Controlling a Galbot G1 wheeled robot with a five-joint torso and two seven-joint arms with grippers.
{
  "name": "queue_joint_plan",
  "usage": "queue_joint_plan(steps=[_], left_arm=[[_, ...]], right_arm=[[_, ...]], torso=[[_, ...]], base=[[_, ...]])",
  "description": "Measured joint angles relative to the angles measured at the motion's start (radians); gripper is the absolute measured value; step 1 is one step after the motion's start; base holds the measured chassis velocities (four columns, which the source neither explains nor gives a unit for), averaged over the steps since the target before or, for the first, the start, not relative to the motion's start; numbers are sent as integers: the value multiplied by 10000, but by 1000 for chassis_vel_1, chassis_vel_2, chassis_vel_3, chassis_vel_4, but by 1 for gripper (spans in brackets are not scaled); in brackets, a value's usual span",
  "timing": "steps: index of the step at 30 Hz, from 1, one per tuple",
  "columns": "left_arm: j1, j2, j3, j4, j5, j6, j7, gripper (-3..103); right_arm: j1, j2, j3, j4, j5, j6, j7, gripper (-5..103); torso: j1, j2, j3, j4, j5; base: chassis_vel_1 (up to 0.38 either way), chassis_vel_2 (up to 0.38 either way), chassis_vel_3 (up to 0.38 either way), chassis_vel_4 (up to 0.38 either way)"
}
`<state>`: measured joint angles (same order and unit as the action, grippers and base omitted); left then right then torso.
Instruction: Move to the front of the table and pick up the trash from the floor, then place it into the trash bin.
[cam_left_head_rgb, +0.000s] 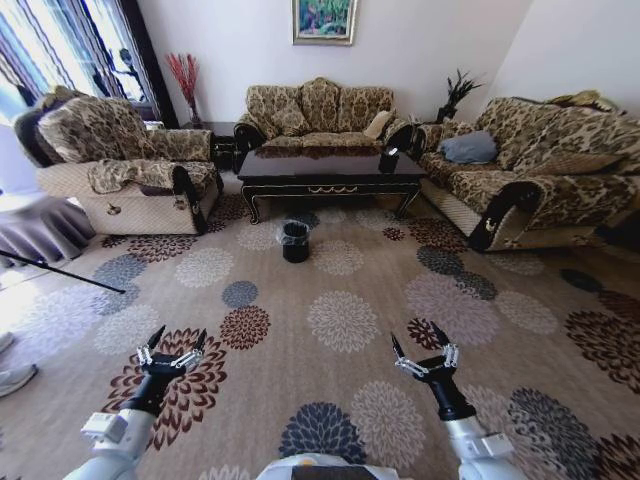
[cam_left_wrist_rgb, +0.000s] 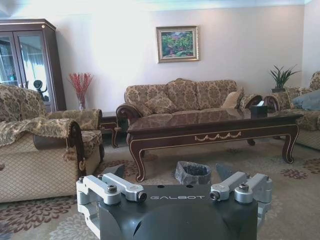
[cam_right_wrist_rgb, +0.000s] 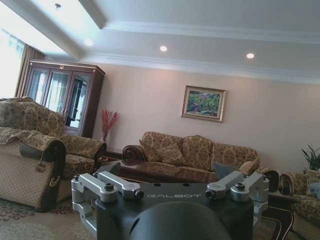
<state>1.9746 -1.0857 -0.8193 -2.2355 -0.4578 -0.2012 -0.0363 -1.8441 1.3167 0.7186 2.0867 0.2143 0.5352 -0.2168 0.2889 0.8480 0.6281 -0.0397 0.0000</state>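
Note:
The dark wood table (cam_left_head_rgb: 330, 168) stands across the room, in front of the far sofa. The small black trash bin (cam_left_head_rgb: 295, 241) with its clear liner sits on the patterned floor (cam_left_head_rgb: 340, 320) just before the table's front. I cannot make out any trash on the carpet. My left gripper (cam_left_head_rgb: 178, 336) and right gripper (cam_left_head_rgb: 416, 336) hover high over the floor, both open and holding nothing, well short of the bin. In the left wrist view the left gripper (cam_left_wrist_rgb: 170, 172) faces the bin (cam_left_wrist_rgb: 192, 173) and table (cam_left_wrist_rgb: 212, 128). The right gripper (cam_right_wrist_rgb: 167, 170) is tilted upward.
A patterned armchair (cam_left_head_rgb: 120, 165) flanks the table on the left and a long sofa (cam_left_head_rgb: 530, 170) on the right, with another sofa (cam_left_head_rgb: 318, 115) behind. A black tissue box (cam_left_head_rgb: 388, 160) sits on the table. A thin black rod (cam_left_head_rgb: 60, 270) slants over the floor at left.

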Motion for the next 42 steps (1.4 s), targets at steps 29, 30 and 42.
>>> queue_joint_plan(steps=[29,30,42], left_arm=[[0,0,0,0,0,0,0,100],[0,0,0,0,0,0,0,100],[0,1,0,1,0,0,0,100]], right_arm=[[0,0,0,0,0,0,0,100],[0,0,0,0,0,0,0,100],[0,0,0,0,0,0,0,100]], torso=[[440,1016,576,0,0],[455,1050,596,0,0],[649,1503,857,0,0]], base=[[0,0,0,0],[0,0,0,0],[0,0,0,0]])
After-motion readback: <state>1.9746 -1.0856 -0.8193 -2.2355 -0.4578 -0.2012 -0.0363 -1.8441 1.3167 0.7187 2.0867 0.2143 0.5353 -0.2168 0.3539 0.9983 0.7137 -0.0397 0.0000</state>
